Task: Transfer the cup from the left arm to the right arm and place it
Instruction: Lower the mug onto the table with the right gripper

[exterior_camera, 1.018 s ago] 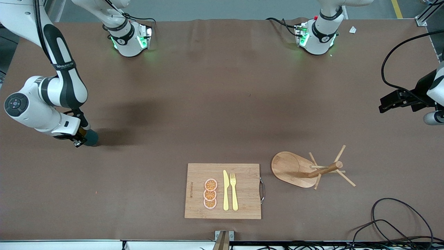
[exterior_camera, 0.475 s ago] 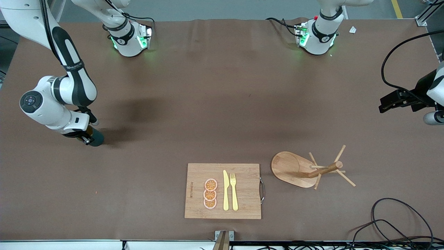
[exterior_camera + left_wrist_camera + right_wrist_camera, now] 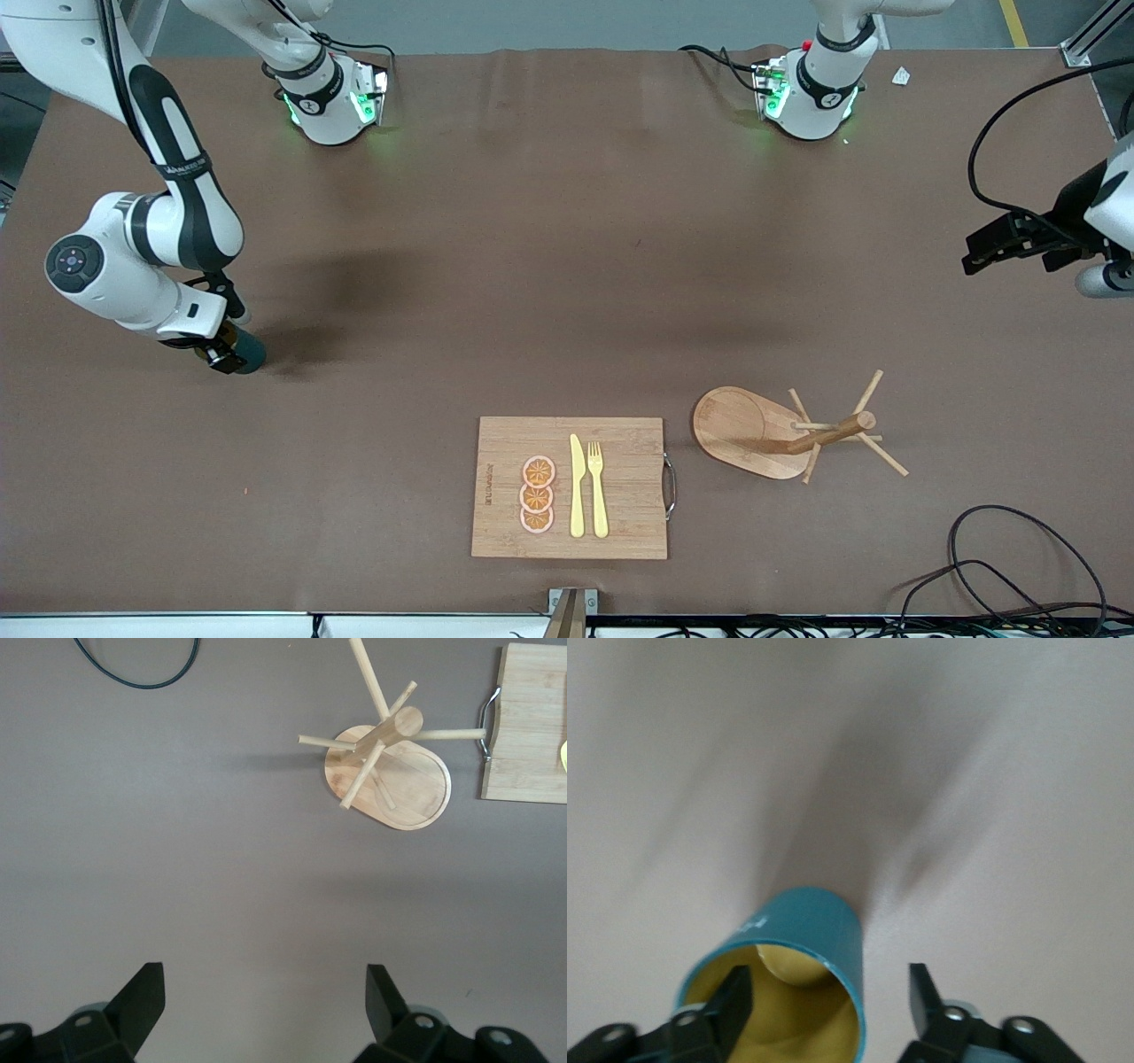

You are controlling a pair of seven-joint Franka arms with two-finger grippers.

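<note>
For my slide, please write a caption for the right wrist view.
Right gripper with fingers apart around the wall of the teal cup on the brown table.

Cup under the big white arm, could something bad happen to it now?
1. The right gripper has its jaws open, with one inside the cup. If it lifts away crooked, it might hook the rim and tip the cup over.
2. I cannot tell if the cup sits flat on the table. If not, it might wobble or roll.
The left gripper waits open, too far off to help.
</note>
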